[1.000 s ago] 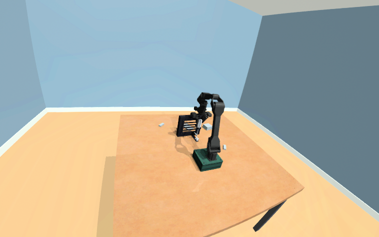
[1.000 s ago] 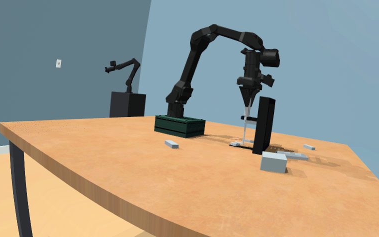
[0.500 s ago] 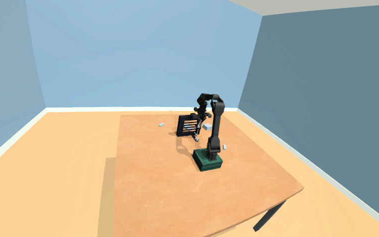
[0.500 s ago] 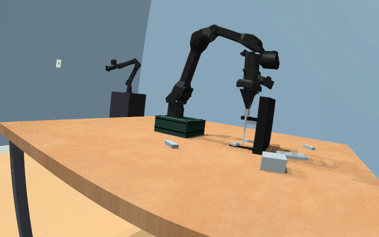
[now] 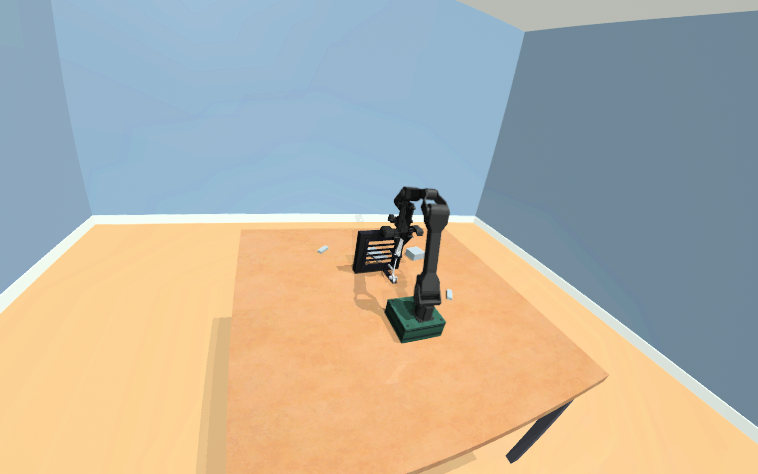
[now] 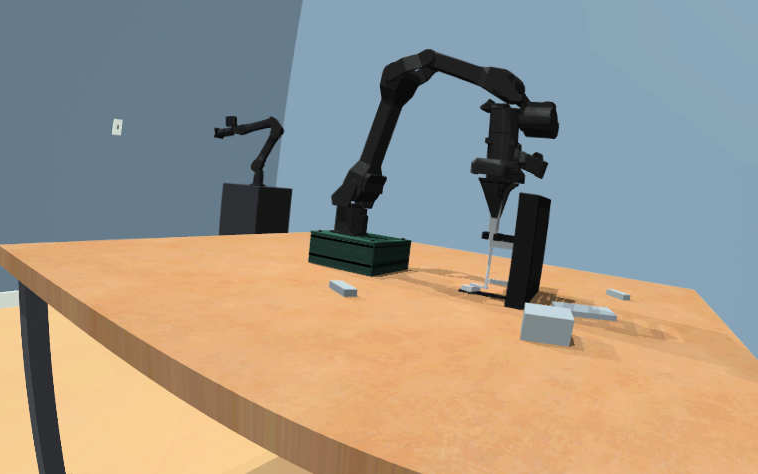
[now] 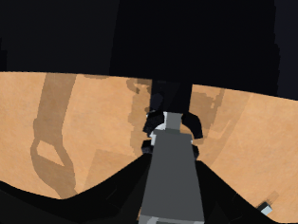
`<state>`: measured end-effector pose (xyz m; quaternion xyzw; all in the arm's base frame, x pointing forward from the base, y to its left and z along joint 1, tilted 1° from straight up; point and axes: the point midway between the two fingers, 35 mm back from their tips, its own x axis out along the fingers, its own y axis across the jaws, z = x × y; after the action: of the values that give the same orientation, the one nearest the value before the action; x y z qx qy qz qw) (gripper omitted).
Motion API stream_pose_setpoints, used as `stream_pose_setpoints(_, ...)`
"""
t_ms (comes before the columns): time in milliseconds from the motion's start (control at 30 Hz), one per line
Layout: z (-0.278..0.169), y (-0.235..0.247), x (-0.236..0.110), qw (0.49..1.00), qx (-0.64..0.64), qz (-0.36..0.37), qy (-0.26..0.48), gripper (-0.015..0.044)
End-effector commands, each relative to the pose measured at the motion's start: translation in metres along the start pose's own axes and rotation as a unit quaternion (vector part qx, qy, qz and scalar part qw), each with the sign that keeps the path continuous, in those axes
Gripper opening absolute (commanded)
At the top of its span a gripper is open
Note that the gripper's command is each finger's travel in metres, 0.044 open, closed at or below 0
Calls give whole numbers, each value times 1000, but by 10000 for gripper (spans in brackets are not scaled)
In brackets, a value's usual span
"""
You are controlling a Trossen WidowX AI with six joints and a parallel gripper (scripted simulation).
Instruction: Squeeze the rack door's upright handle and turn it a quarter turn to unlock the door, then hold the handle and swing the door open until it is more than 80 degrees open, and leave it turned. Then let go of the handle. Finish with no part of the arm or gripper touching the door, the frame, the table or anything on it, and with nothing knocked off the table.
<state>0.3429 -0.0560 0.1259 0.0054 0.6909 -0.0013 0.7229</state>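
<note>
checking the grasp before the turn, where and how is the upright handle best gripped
Grip the upright handle by its wide upper part, from straight above with the fingers on opposite sides. It stands upright in front of the rack door, its top is free, and below it narrows to a thin rod.
</note>
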Motion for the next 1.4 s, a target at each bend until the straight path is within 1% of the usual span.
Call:
stream_pose_setpoints(0, -1, 0, 2, 998, 65, 0, 2, 9)
stream_pose_setpoints(233, -1, 0, 2, 972, 235, -1, 2, 9)
stream_pose_setpoints(467, -1, 0, 2, 917, 398, -1, 2, 9)
stream_pose_setpoints(633, -1, 0, 2, 861, 508, -1, 2, 9)
stream_pose_setpoints(800, -1, 0, 2, 792, 610, -2, 2, 9)
stream_pose_setpoints(1167, -1, 0, 2, 604, 797, -2, 2, 9)
stream_pose_setpoints(1233, -1, 0, 2, 591, 807, -2, 1, 9)
stream_pose_setpoints(1367, -1, 0, 2, 591, 807, -2, 1, 9)
